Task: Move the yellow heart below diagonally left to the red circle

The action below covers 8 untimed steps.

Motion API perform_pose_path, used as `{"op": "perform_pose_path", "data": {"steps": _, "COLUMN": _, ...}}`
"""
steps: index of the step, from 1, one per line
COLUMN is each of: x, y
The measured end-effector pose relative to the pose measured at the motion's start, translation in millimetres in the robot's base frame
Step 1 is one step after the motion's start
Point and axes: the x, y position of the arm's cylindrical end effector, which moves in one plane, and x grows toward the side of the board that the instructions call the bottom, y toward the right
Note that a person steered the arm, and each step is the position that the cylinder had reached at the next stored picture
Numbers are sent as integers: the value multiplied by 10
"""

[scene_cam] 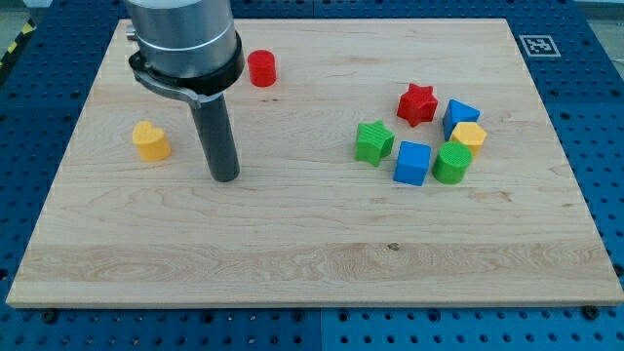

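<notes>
The arm [183,39] is cut off by the view's top edge. In the cluster right of the red circle [261,68], the yellow block [469,135] partly hides a blue block [459,115], leaving both shapes unclear.

Wood board [292,244] on blue pegboard bench [595,117].

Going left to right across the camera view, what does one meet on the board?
yellow heart → my tip → red circle → green star → blue cube; the cluster's other blocks overlap in order, so they are left out.
</notes>
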Motion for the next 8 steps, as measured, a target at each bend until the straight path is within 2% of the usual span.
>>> {"op": "perform_pose_path", "data": {"steps": 2, "x": 51, "y": -196}}
{"op": "perform_pose_path", "data": {"steps": 3, "x": -92, "y": -794}}
{"op": "perform_pose_path", "data": {"steps": 6, "x": -389, "y": -1769}}
{"op": "perform_pose_path", "data": {"steps": 7, "x": -807, "y": -1619}}
{"op": "perform_pose_path", "data": {"steps": 8, "x": -676, "y": -1073}}
